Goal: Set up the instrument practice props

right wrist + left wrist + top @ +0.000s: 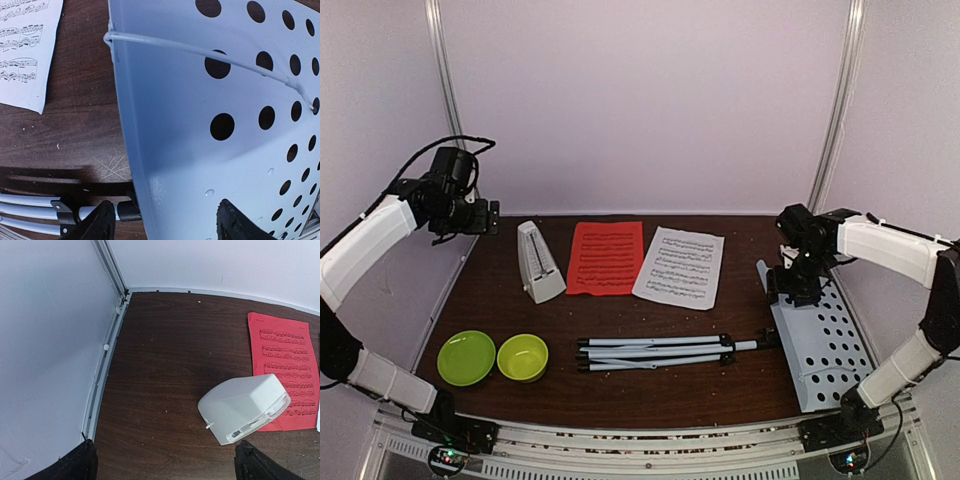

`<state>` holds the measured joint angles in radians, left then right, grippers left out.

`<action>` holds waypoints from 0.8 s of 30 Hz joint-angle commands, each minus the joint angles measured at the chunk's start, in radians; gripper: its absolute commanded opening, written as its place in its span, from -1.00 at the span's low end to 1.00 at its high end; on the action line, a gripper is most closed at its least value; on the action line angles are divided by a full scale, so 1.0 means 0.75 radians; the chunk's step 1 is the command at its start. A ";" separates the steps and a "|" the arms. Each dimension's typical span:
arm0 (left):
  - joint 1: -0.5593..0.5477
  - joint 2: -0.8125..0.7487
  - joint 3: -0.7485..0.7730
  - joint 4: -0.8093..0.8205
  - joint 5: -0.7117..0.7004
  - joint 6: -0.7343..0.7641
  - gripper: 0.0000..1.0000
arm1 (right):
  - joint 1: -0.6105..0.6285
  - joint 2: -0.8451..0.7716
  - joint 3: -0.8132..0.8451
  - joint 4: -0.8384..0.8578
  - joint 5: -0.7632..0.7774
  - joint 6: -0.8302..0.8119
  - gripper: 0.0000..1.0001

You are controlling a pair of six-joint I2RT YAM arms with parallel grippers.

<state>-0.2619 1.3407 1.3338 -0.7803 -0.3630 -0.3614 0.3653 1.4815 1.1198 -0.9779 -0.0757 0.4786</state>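
The music stand lies folded on the table, its legs (655, 352) pointing left and its perforated desk (820, 340) at the right. My right gripper (790, 285) is open over the desk's left edge. In the right wrist view the gripper (167, 225) has one finger on each side of that edge of the desk (200, 100), not closed on it. The red sheet (606, 257), white sheet (680, 265) and whitish metronome (538, 262) lie at the back. My left gripper (490, 217) is raised at the far left, open and empty (165, 467), above and left of the metronome (245, 407).
Two lime-green bowls (466, 357) (522, 357) sit at the front left. The side wall and its rail (107, 347) run close to the left gripper. The red sheet (285, 370) lies beside the metronome. The white sheet's corner (25, 50) and the stand's tubes (30, 205) lie left of the desk.
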 commanded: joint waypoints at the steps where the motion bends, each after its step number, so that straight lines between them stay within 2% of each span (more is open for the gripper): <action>1: -0.021 0.007 -0.020 0.031 -0.008 -0.036 0.96 | 0.028 0.072 0.022 0.064 0.054 0.012 0.28; 12: -0.066 0.045 -0.003 -0.015 -0.023 -0.099 0.96 | 0.117 0.229 0.091 0.066 0.096 0.001 -0.44; 18: -0.074 0.066 0.013 -0.015 -0.021 -0.103 0.96 | 0.131 0.230 0.133 0.017 0.150 -0.017 -0.98; 24: -0.100 0.106 0.064 -0.015 -0.006 -0.113 0.96 | 0.139 0.191 0.229 -0.070 0.224 -0.048 -1.00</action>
<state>-0.3168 1.3983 1.3350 -0.7963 -0.3634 -0.4305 0.4587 1.6531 1.2163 -0.9752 0.0071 0.4664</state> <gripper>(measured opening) 0.978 0.016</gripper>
